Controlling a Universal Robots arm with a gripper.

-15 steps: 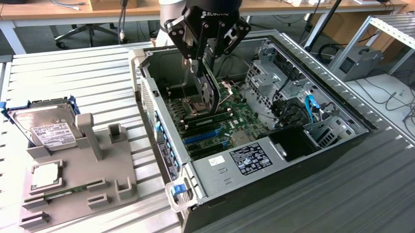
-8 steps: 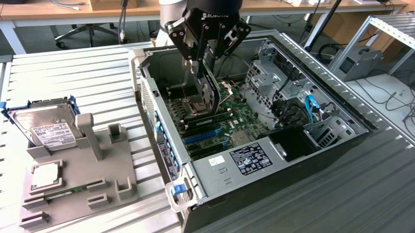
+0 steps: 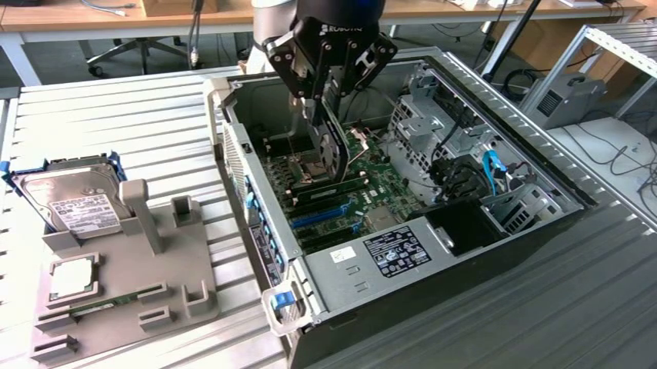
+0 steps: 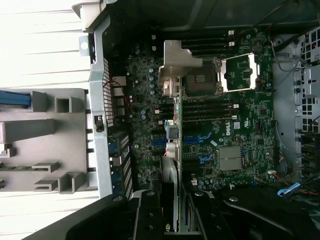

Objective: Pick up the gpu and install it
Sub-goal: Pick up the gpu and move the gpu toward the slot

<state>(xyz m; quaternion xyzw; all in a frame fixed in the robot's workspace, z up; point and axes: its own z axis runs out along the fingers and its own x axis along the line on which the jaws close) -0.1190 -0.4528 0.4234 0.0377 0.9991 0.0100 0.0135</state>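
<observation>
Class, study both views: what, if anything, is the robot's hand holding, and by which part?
The hand grips the gpu by its upper edge; the card hangs upright over the motherboard.

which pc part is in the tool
The gpu, gripped on edge by the tool over the open case; the hard drive sits in the grey holder.

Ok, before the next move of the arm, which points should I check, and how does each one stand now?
1. gpu gripped by the tool: ok.
2. Computer case lying open, side panel off: ok.
3. gpu over the motherboard: ok.
4. Blue slots free of cards: ok.
5. gpu edge lined up with a slot: cannot tell.
</observation>
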